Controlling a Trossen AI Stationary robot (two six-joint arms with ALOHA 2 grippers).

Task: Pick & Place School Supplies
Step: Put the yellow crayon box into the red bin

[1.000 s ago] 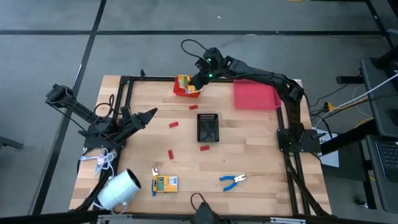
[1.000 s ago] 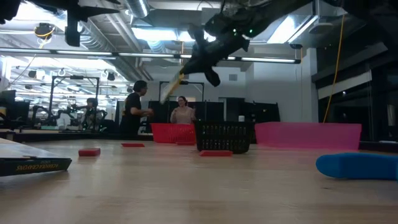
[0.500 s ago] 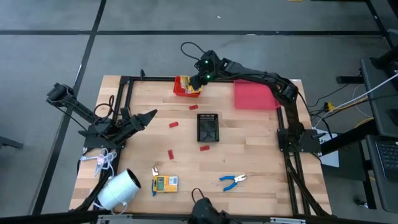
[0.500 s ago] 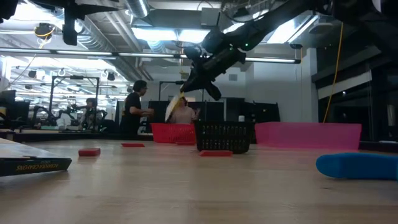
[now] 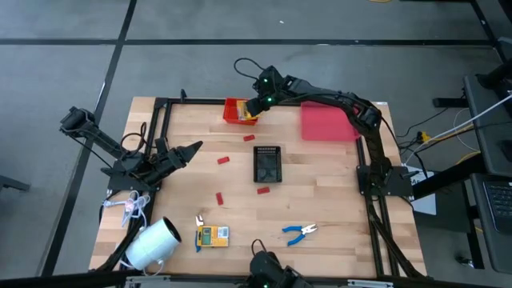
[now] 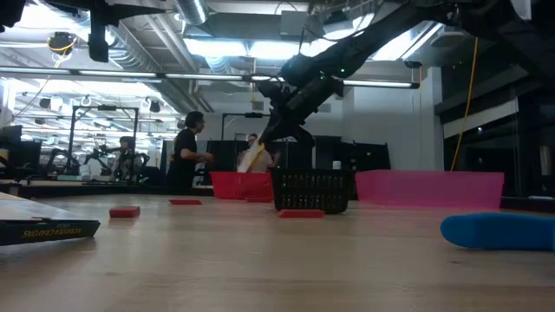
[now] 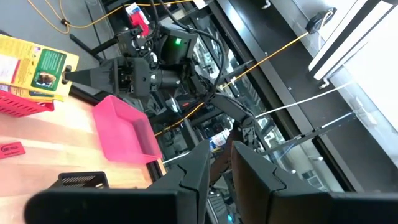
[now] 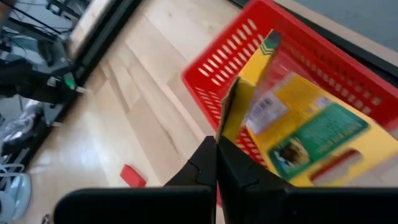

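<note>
A placing step is in hand: a yellow-and-green box (image 8: pixel 292 134) is held over the red basket (image 5: pixel 234 112) at the tabletop's (image 5: pixel 320 200) far edge, clamped at its edge by the fully closed right pincer (image 8: pixel 216 146). Next, lowering and release would be called for. The left pincer (image 7: pixel 219 163), slightly parted and empty, waits at the left side.

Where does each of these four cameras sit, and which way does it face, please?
High view: overhead, straight down on the table, both arms.
Low view: tabletop height, across to the black basket; right arm above.
Left wrist view: past the left gripper toward the red basket.
Right wrist view: over the right gripper, holding the yellow box.
Shared: red basket.
</note>
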